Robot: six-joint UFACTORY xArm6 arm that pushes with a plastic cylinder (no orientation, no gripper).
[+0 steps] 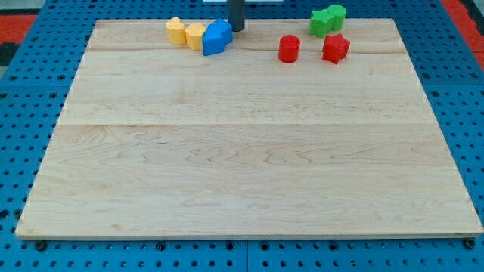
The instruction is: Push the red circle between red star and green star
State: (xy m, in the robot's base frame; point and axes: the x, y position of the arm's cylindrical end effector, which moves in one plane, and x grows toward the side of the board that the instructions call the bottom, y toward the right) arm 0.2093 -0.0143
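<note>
my tip [237, 29] sits up at the view's top, just beside the blue block [217, 38] on its right, with two yellow blocks [186, 33] touching in a row to the blue one's left. no jaws here, only a bare rod, so nothing is held. the red circle [289, 48] stands well to the right of the tip, just left of the red star [335, 47], and the green star [324, 22] sits above that star with another green block [336, 13] tucked behind it. the danger, as i judge it: the gap between the stars looks tight, so a hard shove from the left could knock the red star aside rather than slot the circle in, and an off-centre push could send the round piece skidding past. leaving, the tip might drag the blue block too. the surface is a pale wooden board [242, 166], smooth, lying on a blue pegboard bench [30, 91].
</note>
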